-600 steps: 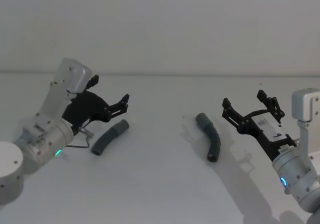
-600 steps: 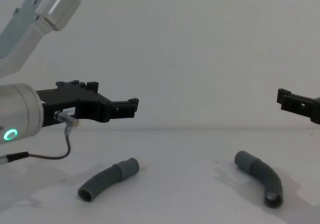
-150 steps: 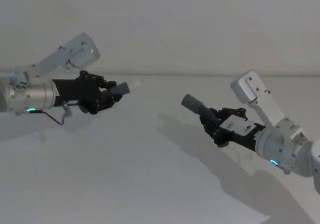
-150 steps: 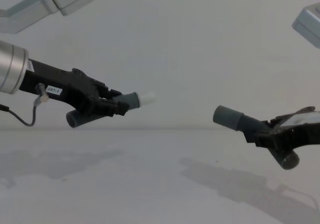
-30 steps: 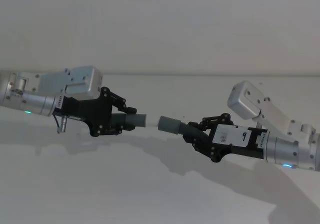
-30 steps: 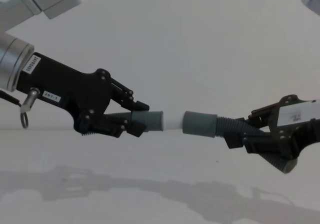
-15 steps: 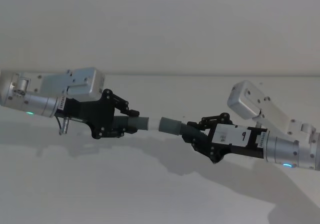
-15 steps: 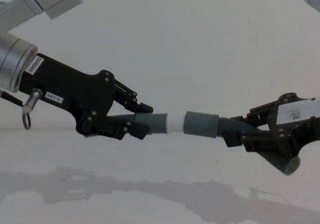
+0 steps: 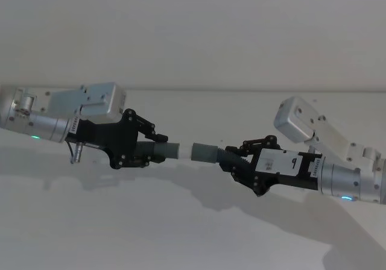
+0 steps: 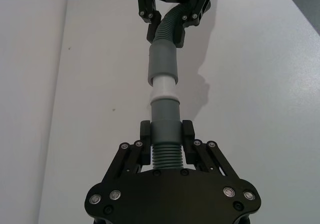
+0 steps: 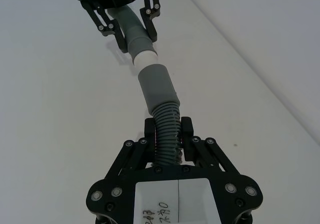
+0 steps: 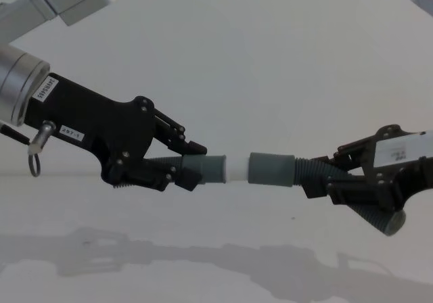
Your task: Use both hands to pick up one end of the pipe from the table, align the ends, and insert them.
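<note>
We are seeing the left black two-finger gripper (image 9: 158,149) and right black gripper (image 9: 236,160) reaching inward above the white table (image 9: 181,222), each pinching a ribbed grey pipe piece, white tip (image 12: 237,167) meeting wide grey sleeve (image 12: 272,168).

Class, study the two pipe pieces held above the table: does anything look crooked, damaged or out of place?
Nothing stands out. The left gripper holds the white-tipped piece, the right gripper the sleeve piece; their ends line up, both intact.
</note>
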